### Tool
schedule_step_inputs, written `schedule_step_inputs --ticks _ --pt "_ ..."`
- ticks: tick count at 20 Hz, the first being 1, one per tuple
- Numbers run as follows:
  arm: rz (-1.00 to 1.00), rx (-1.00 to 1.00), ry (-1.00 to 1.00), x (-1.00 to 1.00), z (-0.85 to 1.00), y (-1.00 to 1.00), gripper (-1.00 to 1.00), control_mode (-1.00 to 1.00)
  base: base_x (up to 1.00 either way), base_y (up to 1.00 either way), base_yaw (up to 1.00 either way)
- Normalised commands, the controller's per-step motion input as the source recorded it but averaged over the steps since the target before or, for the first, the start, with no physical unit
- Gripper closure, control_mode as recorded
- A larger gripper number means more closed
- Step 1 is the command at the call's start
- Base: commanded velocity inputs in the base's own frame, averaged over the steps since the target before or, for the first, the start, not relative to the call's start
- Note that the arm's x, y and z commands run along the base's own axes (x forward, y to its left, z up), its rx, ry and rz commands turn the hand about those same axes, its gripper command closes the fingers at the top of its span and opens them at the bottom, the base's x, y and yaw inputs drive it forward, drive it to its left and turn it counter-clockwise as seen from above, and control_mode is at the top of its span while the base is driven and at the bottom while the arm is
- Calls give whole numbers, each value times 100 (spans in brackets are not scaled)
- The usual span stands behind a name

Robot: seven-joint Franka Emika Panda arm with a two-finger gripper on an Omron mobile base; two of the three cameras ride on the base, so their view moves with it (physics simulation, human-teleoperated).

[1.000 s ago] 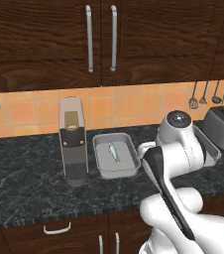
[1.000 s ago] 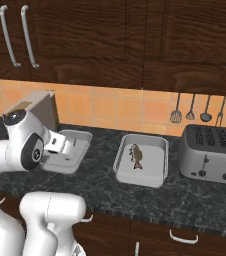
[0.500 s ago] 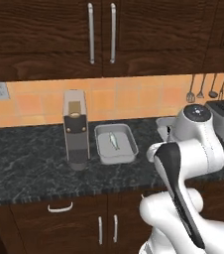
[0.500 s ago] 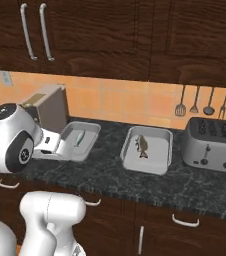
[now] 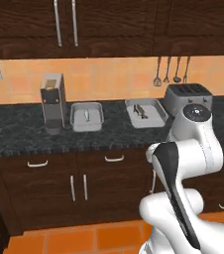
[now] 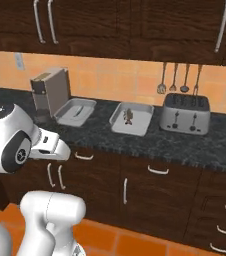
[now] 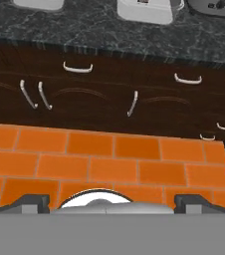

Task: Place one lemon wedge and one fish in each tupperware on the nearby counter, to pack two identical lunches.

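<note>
The robot has rolled back from the counter (image 5: 109, 131) since a moment ago, so the cupboards and the orange floor (image 7: 109, 159) now show. The gripper (image 7: 112, 200) is wide open and holds nothing; it points down at the floor in front of the drawers (image 7: 134, 107). Up on the counter sit two grey trays. The left tray (image 5: 86, 116) is just beside the coffee machine (image 5: 53, 101) and has something small and pale in it. The right tray (image 5: 146, 112) has a dark fish (image 6: 128, 116) in it and is near the toaster (image 6: 186, 113).
</note>
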Motion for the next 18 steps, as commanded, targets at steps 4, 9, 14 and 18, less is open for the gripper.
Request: schedule_step_inputs --ticks 4,9,14,18 --pt "0 0 0 0 0 0 -100 100 -93 -100 0" --pt "0 0 0 0 0 0 -100 100 -36 -100 -1" --pt "0 0 0 0 0 0 -100 100 -8 -100 0" --pt "0 0 0 0 0 0 -100 100 0 -100 0"
